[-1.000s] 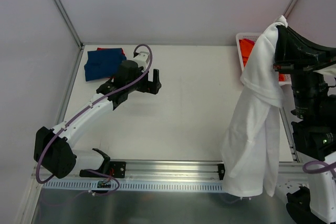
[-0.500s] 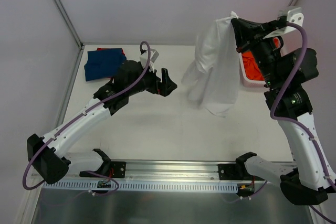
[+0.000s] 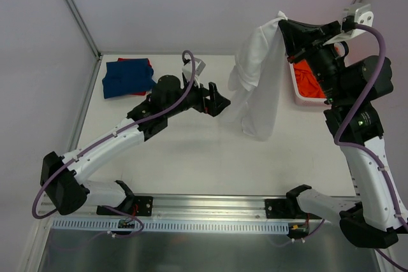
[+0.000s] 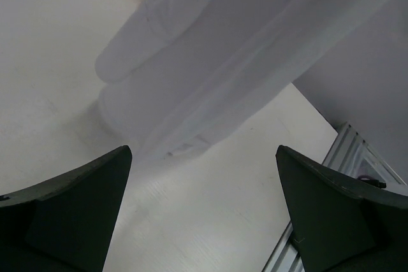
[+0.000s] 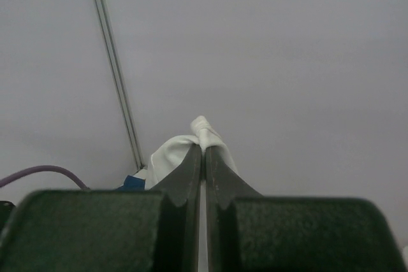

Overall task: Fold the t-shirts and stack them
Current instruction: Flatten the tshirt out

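Right claw first: from above, it is in plain view, with the white shirt hanging from its tips. Its own camera shows the two fingers pressed together with a knot of that cloth pinched at the tips. From there you see only that small bunch; the rest of the shirt is hidden below the fingers.

The shirt hangs over the table at about 1 o'clock. You cannot tell whether its lower end touches the surface.

Your left claw stands wide apart, gripping nothing, with the hanging cloth just ahead of it. Its camera cuts off the top of the shirt.

At 2 o'clock the basket is half hidden behind the right arm and the shirt, with orange cloth showing inside.

At 10 o'clock lies the folded dark blue shirt. A red shirt peeks out at its far edge, mostly covered.
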